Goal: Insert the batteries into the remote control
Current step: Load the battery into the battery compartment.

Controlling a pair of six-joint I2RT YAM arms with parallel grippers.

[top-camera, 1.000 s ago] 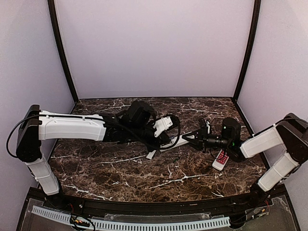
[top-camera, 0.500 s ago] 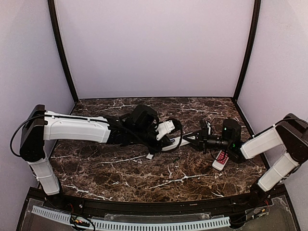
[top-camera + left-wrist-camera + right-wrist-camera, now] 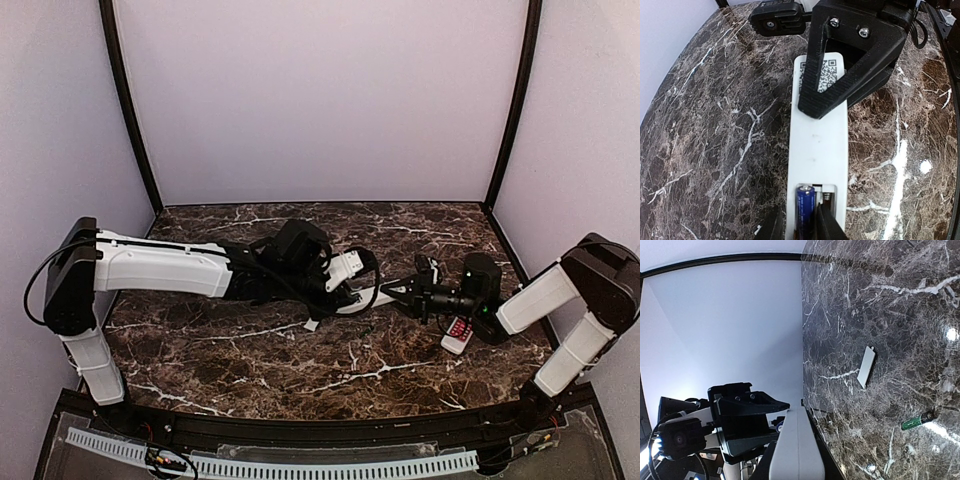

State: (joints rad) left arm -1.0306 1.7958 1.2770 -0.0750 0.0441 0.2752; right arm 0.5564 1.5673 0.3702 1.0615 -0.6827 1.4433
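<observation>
Sitting in remote control [image 3: 818,150]: battery [image 3: 805,205], end cropped.

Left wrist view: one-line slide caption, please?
Blue battery in the remote control's open bay, left pincer straddling it; right pincer grips the far end.

Flat on the marble table [image 3: 250,370]: small white cover piece [image 3: 313,324]; red-and-white remote [image 3: 459,333] at its three o'clock.

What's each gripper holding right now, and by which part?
Right gripper clamps the remote control at its QR-label end. Left gripper straddles a battery in the open compartment; grip unclear.
</observation>
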